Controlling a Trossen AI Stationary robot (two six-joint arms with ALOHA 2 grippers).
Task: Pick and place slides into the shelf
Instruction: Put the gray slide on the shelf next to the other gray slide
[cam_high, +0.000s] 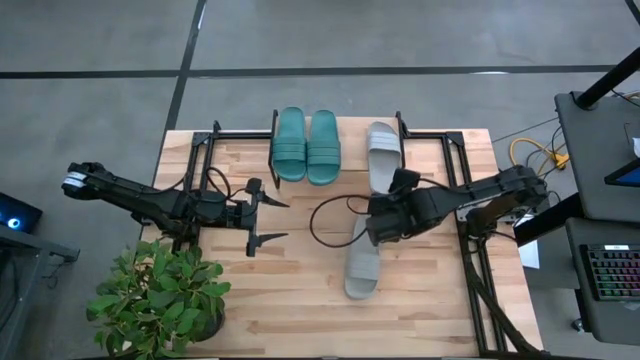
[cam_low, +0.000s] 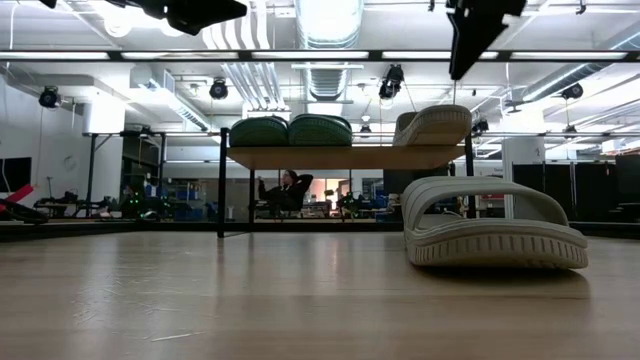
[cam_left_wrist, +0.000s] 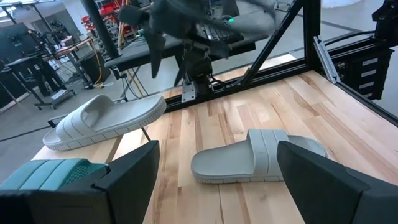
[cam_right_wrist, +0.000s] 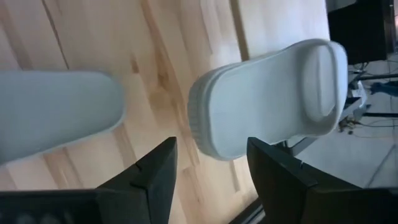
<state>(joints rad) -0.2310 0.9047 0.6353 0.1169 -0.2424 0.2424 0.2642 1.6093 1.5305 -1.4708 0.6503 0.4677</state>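
Grey slide (cam_high: 384, 152) on shelf (cam_high: 350, 128) right of two teal slides (cam_high: 306, 146); second grey slide (cam_high: 364, 264) on table (cam_high: 300, 310). Right gripper (cam_high: 372, 222) released above; left gripper (cam_high: 268, 220) wide open, idle.

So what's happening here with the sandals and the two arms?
A two-armed robot is putting slides on a small shelf. Two teal slides and one grey slide already sit on top of it. The second grey slide lies on the table in front of the shelf. The right hand hangs open above the table between the two grey slides, holding nothing. The left hand waits open over the table's left side, beside a potted plant.
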